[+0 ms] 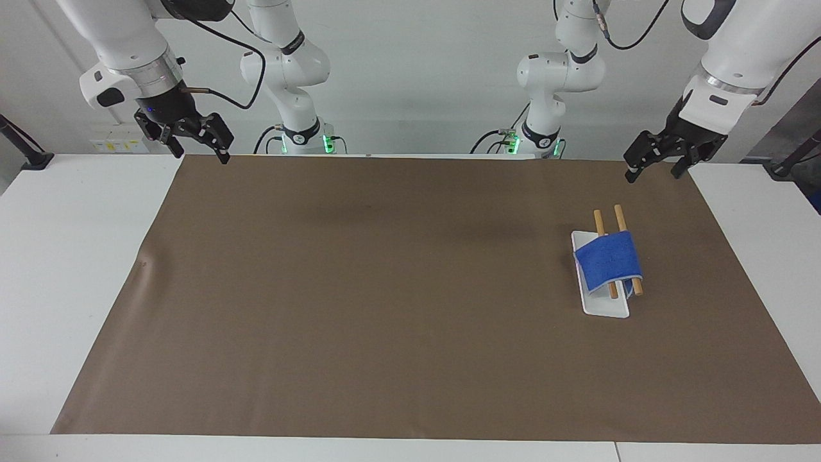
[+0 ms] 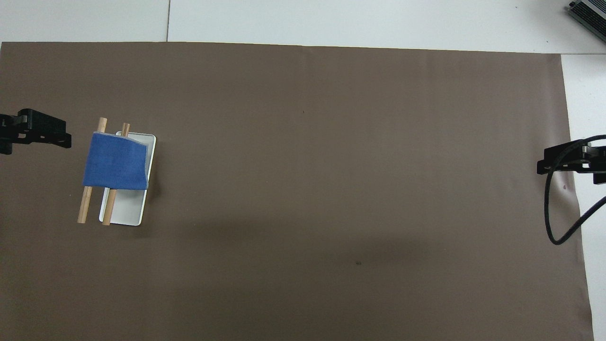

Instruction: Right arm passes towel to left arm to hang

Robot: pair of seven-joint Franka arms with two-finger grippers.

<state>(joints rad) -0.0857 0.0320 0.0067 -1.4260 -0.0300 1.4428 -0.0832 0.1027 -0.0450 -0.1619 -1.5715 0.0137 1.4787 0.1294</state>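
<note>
Toward my left arm's end of the counter [image 1: 77, 269], the towel [image 1: 609, 260] [image 2: 115, 162] lay draped over two wooden dowels [image 1: 619, 218] [image 2: 85, 208] that ran side by side above a small white tray [image 1: 603, 307] [image 2: 128, 210]. Its blue cloth covered the middle of both dowels, whose bare ends stuck out at either side of it. One edge of the cloth hung down toward the tray, and the rest sat flat across the rods. The tray rested on the brown mat [image 1: 385, 289] [image 2: 331, 189] that covered most of the counter.

My left gripper [image 1: 653, 163] [image 2: 42, 134] hung in the air over the mat's edge at my left arm's end of the counter, well apart from the towel and touching nothing. Its jaws stood spread wide and held nothing. In the overhead view only its dark tips showed, just beside the dowels' farther ends but raised above them.

My right gripper [image 1: 194, 141] [image 2: 563, 158] hung over the mat's edge at my right arm's end of the counter, a long way from the towel. Its jaws were parted too, and nothing sat between them. A black cable [image 2: 551, 213] looped down from that wrist in the overhead view.
</note>
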